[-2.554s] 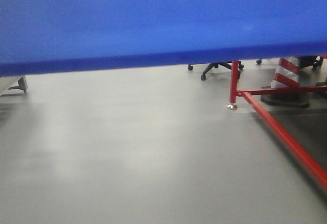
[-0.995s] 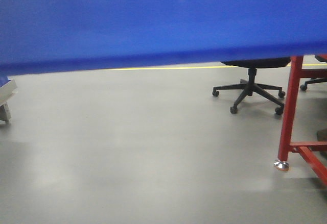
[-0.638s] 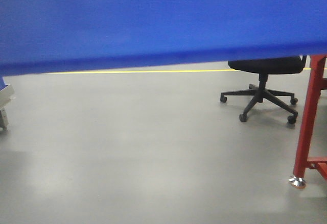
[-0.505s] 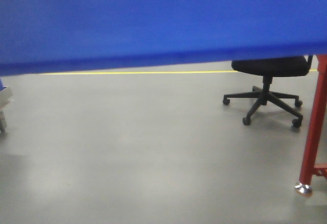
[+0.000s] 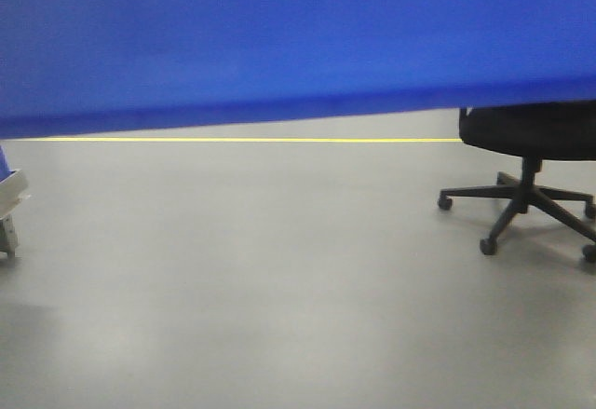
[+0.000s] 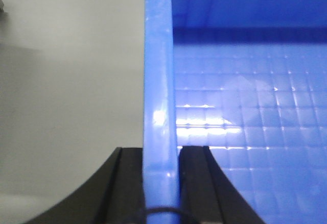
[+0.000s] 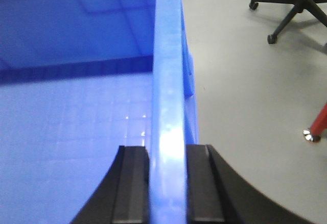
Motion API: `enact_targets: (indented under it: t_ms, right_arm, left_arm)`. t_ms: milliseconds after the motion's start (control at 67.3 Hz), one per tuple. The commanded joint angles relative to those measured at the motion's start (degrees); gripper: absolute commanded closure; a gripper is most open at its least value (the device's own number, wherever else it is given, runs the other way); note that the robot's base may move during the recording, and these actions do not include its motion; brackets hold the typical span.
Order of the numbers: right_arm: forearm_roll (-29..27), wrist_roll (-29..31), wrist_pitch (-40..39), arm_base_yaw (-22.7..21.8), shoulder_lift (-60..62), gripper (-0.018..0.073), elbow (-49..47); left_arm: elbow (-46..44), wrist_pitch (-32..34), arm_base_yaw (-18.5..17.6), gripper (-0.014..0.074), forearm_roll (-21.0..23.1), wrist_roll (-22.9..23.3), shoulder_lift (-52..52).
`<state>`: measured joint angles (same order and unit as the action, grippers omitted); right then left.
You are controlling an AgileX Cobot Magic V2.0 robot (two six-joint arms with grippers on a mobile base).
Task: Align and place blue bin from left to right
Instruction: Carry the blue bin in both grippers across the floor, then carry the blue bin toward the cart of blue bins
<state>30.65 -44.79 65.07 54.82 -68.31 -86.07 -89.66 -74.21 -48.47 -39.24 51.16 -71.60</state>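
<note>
Blue bin point(image 5: 298, 36) is gripped at both ends and seen close up in all three views

- Front view: upper part of the frame is filled by the bin's smooth side wall, with its darker lower edge running the full width, slightly lower at the left. Grey floor point(image 5: 279, 288) is seen below that edge, and no contact between bin and floor is seen
- Left gripper point(image 6: 162, 150): clamped on the bin's end wall. The rim is seen edge-on, running straight up the frame, with one black jaw on each side and both pressed against the plastic. The outer jaw is over bare floor and the inner jaw is over the bin's gridded bottom. The far inner wall is seen as a darker band at the top
- Right gripper point(image 7: 166, 150): clamped the same way on the opposite end wall. The rim is seen edge-on between the two black jaws, touched on both sides. The bin interior is at the left of the wall and the floor at the right
- The bin interior is shown bare in both wrist views, with only light glare on the grid

Surroundings:
- Yellow line point(image 5: 261, 139) is painted on the floor just under the bin's lower edge
- Black office chair point(image 5: 526, 139) is at the right of the front view, its seat partly hidden by the bin. Its castor base is also caught at the top right of the right wrist view
- Red leg point(image 7: 319, 119) with a silver foot is at the right edge of the right wrist view, well apart from the bin
- A pale object point(image 5: 9, 204) is cut off by the left edge of the front view and cannot be identified
</note>
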Motion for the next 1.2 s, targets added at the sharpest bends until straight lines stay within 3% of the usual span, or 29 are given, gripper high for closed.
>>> enact_targets:
  t_ms: [0,1188]
  right_arm:
    - [1.6,0.3,-6.0,0.2,0.9,0.0638,-0.5]
    - [1.6,0.3,-6.0,0.2,0.9,0.0638,-0.5]
  left_arm:
    - [-0.6,4.3,-0.5,0.0707,-2.0,0.2,0.6]
    - [-0.6,4.3,-0.5,0.0707,-3.7,0.2,0.6]
